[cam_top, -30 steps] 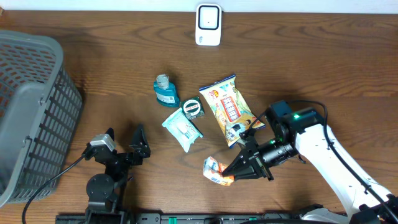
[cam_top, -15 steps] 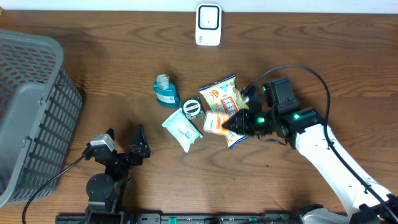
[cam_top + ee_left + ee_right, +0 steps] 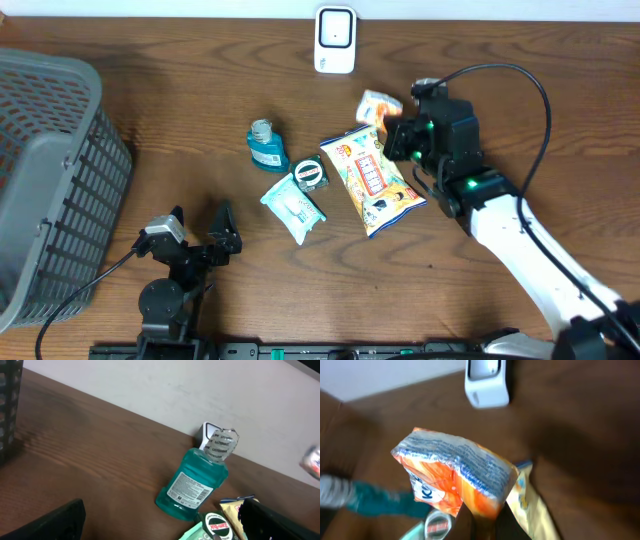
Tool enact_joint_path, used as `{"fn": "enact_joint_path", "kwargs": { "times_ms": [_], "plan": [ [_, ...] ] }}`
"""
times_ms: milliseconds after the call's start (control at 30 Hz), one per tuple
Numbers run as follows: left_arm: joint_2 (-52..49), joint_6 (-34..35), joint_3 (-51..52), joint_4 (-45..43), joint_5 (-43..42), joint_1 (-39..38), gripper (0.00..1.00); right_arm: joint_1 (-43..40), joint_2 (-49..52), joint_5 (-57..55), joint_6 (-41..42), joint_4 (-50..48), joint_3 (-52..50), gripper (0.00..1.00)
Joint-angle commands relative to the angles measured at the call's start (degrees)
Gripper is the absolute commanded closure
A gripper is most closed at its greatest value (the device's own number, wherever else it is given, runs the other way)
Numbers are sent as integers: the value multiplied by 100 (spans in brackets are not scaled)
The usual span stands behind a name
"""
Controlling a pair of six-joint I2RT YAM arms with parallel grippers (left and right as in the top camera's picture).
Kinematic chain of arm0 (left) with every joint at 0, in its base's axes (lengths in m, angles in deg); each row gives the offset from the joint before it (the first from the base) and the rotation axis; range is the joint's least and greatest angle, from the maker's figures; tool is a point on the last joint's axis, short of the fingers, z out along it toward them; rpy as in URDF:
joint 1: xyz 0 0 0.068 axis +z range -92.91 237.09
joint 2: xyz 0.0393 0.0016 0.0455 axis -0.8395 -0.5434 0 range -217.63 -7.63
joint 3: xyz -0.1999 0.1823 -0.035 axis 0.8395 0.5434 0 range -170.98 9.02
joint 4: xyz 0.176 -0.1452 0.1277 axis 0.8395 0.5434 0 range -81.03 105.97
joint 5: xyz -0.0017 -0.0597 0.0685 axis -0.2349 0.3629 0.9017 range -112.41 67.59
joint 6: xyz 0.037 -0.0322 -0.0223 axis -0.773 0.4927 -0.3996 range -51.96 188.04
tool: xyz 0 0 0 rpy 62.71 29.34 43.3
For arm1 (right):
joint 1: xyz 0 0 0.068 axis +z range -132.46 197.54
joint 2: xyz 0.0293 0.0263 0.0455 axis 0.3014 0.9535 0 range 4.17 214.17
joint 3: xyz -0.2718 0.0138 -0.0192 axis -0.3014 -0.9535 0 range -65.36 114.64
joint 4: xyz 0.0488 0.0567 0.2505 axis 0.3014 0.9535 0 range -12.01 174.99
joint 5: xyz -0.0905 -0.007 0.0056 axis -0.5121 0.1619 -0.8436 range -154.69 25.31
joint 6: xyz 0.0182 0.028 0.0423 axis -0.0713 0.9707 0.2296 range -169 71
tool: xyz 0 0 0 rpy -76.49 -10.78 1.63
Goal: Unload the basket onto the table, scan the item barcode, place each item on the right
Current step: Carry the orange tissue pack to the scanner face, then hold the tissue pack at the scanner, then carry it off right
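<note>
The item, a small orange snack packet (image 3: 377, 103), hangs above the table just right of and below the white barcode scanner (image 3: 335, 40), which stands at the back edge. My right gripper (image 3: 393, 124) is shut on the packet's lower seam. In the right wrist view the packet (image 3: 452, 477) fills the middle, its printed blue-and-white side turned up, with the scanner (image 3: 486, 382) beyond it. My left gripper (image 3: 200, 228) rests open and empty near the front left. Its dark fingers (image 3: 50, 520) frame the bottom of the left wrist view.
A teal mouthwash bottle (image 3: 266, 145), a round green tin (image 3: 310, 174), a pale green tissue pack (image 3: 292, 207) and a large yellow snack bag (image 3: 372, 178) lie mid-table. A grey basket (image 3: 50, 180) fills the left side.
My right arm has lifted the orange packet from near the table's front edge and carried it back over the yellow bag toward the scanner. The left arm has stayed still.
</note>
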Motion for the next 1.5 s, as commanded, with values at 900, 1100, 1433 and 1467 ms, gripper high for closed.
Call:
{"fn": "enact_joint_path", "kwargs": {
  "times_ms": [900,1100,1433,1467],
  "plan": [
    [4,-7,90,219,72,20,2,17,5545,-319,-1486,-3010,4715,99],
    [4,-7,90,219,72,20,2,13,6017,-863,-1499,-2850,5287,99],
    [4,-7,90,219,72,20,2,-17,5539,-994,-1759,-2070,5289,99],
    [4,-9,90,219,72,20,2,-35,5372,-1169,-1775,-1816,5289,99]
  ]
}}
